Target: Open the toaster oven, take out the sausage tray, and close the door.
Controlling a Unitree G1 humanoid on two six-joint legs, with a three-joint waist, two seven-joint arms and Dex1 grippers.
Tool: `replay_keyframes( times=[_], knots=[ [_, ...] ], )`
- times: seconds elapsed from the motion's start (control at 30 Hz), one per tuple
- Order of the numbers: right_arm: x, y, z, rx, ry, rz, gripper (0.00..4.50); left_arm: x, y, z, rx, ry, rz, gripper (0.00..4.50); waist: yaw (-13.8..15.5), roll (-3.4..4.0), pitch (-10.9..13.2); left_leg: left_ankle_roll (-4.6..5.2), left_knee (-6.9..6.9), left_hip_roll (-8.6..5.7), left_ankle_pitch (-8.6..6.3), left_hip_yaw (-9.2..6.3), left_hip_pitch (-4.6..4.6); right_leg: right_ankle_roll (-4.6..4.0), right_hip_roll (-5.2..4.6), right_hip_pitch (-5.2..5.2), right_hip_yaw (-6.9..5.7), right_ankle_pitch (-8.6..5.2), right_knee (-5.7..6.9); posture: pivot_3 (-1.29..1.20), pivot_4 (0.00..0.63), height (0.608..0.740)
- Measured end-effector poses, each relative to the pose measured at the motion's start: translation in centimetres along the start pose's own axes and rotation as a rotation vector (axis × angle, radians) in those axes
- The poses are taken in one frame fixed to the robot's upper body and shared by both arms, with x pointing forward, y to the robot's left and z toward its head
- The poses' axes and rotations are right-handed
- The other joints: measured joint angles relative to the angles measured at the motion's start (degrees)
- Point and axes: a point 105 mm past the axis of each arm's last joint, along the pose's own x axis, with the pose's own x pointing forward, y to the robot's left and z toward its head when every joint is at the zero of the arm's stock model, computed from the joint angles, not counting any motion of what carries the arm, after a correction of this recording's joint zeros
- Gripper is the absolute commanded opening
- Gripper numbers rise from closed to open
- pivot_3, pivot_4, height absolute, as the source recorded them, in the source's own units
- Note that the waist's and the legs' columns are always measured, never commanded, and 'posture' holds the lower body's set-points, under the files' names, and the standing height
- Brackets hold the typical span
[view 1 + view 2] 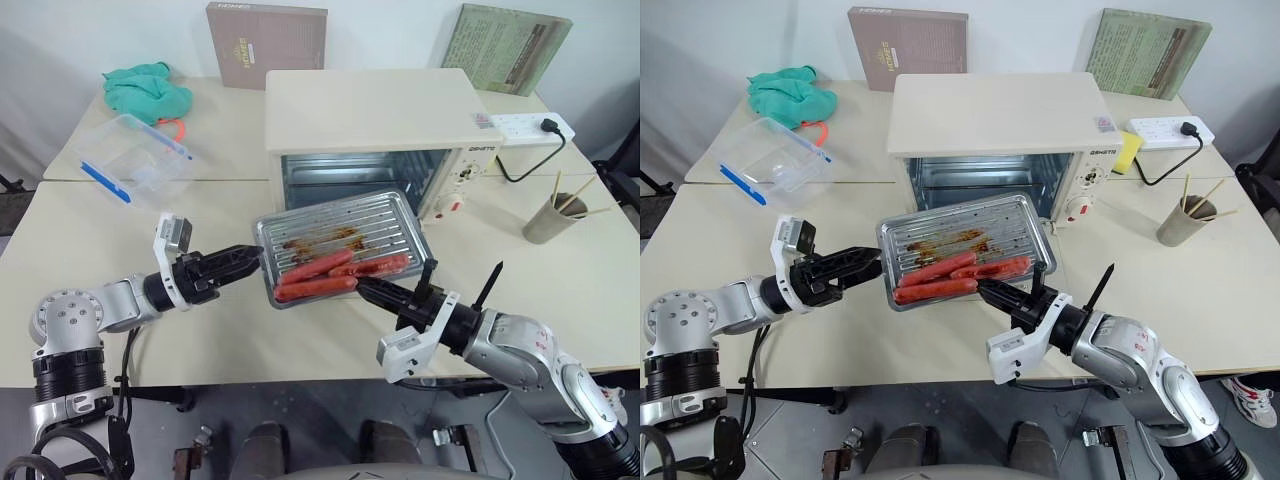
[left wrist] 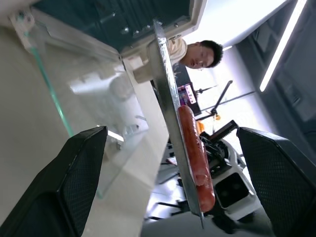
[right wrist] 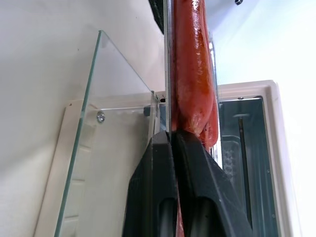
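Cream boxy toaster oven (image 1: 370, 110) open, glass door (image 3: 113, 163) down; ribbed silver sausage tray (image 1: 345, 245) out, pinched by right hand (image 1: 362, 288); left hand (image 1: 250, 256) wide at tray edge. Left: set tray on worktop (image 1: 120, 230), shut door.

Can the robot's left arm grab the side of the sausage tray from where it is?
Probably yes. The left gripper is open, its tips right at the left edge of the sausage tray, with nothing between. The right gripper already pinches the near edge.
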Motion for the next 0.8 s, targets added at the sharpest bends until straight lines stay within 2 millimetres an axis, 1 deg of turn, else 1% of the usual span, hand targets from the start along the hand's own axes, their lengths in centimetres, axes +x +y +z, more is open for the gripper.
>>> replay_keyframes(
  times=[0.13, 0.3, 0.4, 0.47, 0.63, 0.7, 0.8],
  knots=[
    [0.0, 0.2, -0.1, 0.037, 0.005, 0.021, 0.00, 0.8, 0.3, -0.4, -0.036, -0.011, -0.015, 4.45, 0.02, -0.01, 0.00, 0.00, 0.02, 0.00, 0.00, 0.00, -0.01, 0.00, 0.00, 0.01, 0.00, 0.00, -0.01, 0.00, 0.150, 0.740],
    [-0.1, 0.3, -0.2, 0.050, 0.009, 0.034, 0.00, 1.2, 0.3, 0.1, -0.056, -0.049, -0.029, 4.45, 0.10, -0.02, -0.01, 0.00, 0.01, -0.01, 0.00, 0.00, -0.01, 0.00, 0.00, 0.01, 0.00, 0.00, -0.01, 0.00, 0.150, 0.740],
    [-0.2, 0.2, -0.2, 0.049, 0.009, 0.034, 0.00, 1.6, 0.5, 0.3, -0.083, -0.077, -0.039, 3.86, 0.11, -0.02, -0.01, 0.00, 0.02, -0.01, 0.00, 0.00, 0.00, 0.00, 0.00, 0.01, 0.00, 0.00, -0.01, 0.00, 0.150, 0.740],
    [-0.2, 0.2, -0.2, 0.046, 0.009, 0.038, 0.00, 1.8, 0.7, 0.2, -0.104, -0.081, -0.031, 3.30, 0.07, -0.02, -0.01, 0.00, 0.02, -0.01, 0.00, 0.01, 0.00, 0.00, 0.00, 0.01, 0.01, 0.00, -0.02, 0.00, 0.150, 0.740],
    [-0.2, 0.2, -0.2, 0.048, 0.006, 0.037, 0.00, 2.5, 0.5, -0.6, -0.141, -0.039, -0.050, 1.77, 0.11, -0.03, -0.02, 0.00, 0.03, -0.01, 0.00, 0.01, 0.00, 0.00, -0.01, 0.02, 0.01, 0.00, -0.01, 0.00, 0.150, 0.740],
    [-0.2, 0.2, -0.2, 0.051, 0.004, 0.036, 0.00, 2.6, 0.6, -0.7, -0.147, -0.035, -0.045, 1.19, 0.09, -0.03, -0.02, 0.00, 0.03, -0.01, 0.00, 0.00, 0.00, 0.00, 0.00, 0.02, 0.01, 0.00, -0.01, 0.00, 0.150, 0.740],
    [-0.2, 0.1, -0.1, 0.052, 0.003, 0.035, 0.00, 2.9, 0.4, -0.6, -0.144, -0.025, -0.040, 0.43, 0.16, -0.04, -0.02, 0.00, 0.03, -0.02, 0.00, 0.01, 0.00, 0.00, -0.01, 0.02, 0.02, 0.00, -0.02, 0.00, 0.150, 0.740]
  ],
)
